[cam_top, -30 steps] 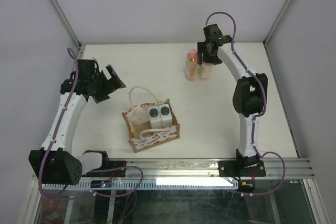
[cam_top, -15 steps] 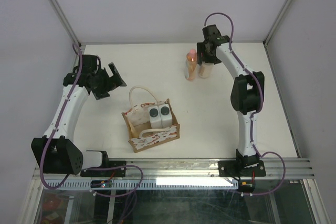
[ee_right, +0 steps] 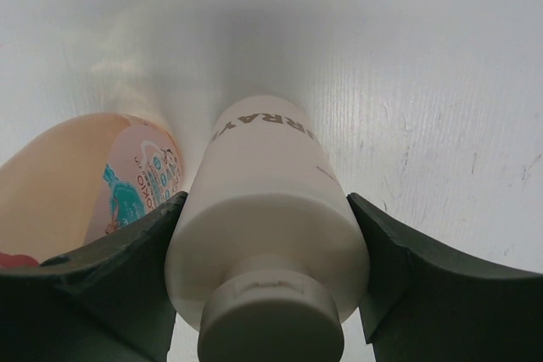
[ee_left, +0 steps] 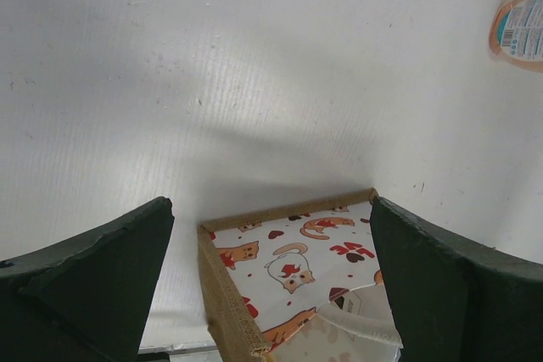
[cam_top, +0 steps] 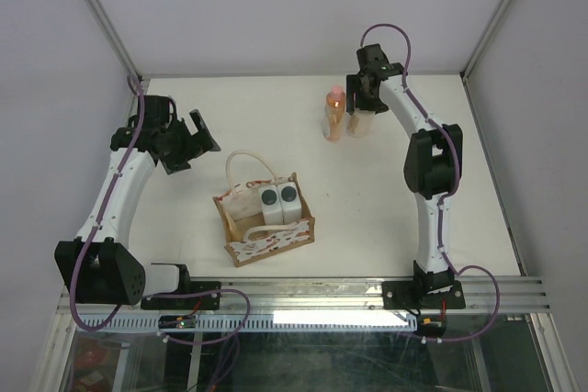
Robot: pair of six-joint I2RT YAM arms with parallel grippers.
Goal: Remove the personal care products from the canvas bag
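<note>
The right gripper (cam_top: 359,106) clasps the beige bottle (ee_right: 271,201), which stands upright at the far side of the desk (cam_top: 276,107), just beside the orange bottle (cam_top: 335,121) with its pink cap. The 2 white bottles (cam_top: 272,199) with dark grey caps sit side by side inside the canvas bag (cam_top: 271,245), nearer the desk's front edge. The left gripper (cam_top: 193,147) hangs wide open above the desk, left of the bag.

The white rectangular table (cam_top: 386,199) carried a boxy tan canvas bag (cam_top: 272,243) near its front. Toward the rear, an orange pink-capped bottle (cam_top: 335,118) stood just beside a beige bottle (ee_right: 267,184).
</note>
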